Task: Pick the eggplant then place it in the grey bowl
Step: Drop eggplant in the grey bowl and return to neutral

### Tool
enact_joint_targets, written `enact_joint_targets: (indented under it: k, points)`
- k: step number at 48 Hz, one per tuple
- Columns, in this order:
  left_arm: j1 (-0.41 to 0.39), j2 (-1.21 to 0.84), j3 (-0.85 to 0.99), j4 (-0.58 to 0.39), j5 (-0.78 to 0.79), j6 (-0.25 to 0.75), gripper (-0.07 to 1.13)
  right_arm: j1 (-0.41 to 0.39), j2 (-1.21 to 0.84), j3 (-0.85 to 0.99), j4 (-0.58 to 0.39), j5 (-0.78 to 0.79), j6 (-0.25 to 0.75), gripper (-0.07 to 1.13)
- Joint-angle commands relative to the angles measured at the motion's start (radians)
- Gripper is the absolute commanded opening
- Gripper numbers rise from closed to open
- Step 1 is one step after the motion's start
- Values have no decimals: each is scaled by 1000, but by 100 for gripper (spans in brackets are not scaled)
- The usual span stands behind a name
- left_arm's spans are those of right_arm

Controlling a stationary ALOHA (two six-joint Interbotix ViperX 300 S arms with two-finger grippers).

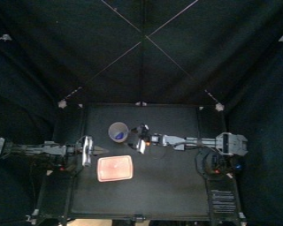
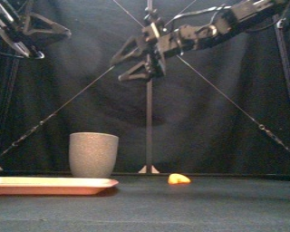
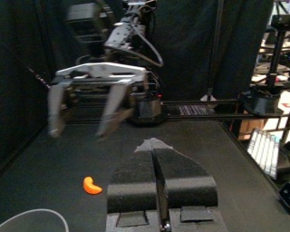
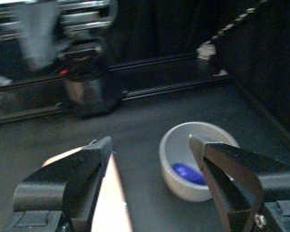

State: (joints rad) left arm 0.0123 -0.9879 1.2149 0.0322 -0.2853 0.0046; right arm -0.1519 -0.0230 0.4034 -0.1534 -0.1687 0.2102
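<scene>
The table (image 1: 168, 194) is flat and black. Black curtains (image 1: 141, 53) hang behind it and at both sides, so the room looks dark.

There is one tall grey speckled cup (image 2: 93, 154). It stands upright at about 11 o'clock from the middle of the table. There is one eggplant (image 4: 188, 170), a small blue-purple toy. It lies inside the cup, down at the bottom.

There is one flat pink tray (image 1: 114, 169). It lies at about 9 o'clock from the middle of the table, at 6 o'clock from the cup and close to it. Nothing can be seen on the tray.

There is one small orange toy (image 2: 178, 179). From the front it lies on the table at the cup's 3 o'clock side, apart from the cup. What food it is cannot be told.

There are two arms. The right gripper (image 3: 77, 122) hangs high over the table, near the cup and at its 3 o'clock side. Its two jaws are spread wide and there is nothing between them. The left gripper (image 3: 159, 154) is at the 9 o'clock side of the table, beside the tray. Its jaws are pressed together and hold nothing.
</scene>
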Motion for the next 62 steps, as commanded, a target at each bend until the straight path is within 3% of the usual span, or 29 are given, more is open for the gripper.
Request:
enact_joint_targets:
  k: [1, 12, 21, 42, 62]
  points:
    - [6, 0, -11, 2, 0, 2, -1, 46, -126, 95, 2, -60, -3, 100]
    - [12, -6, -9, 2, 6, 0, -1, 117, -295, 290, -28, -129, -12, 100]
    - [11, -9, -6, 2, 8, 0, -1, 123, -463, 437, -54, -135, -8, 100]
    - [12, -11, -5, 2, 14, 0, -1, 123, -954, 707, -5, -115, 2, 100]
    - [12, -11, -3, 2, 14, 0, -1, 121, -1017, 721, 0, -23, -3, 100]
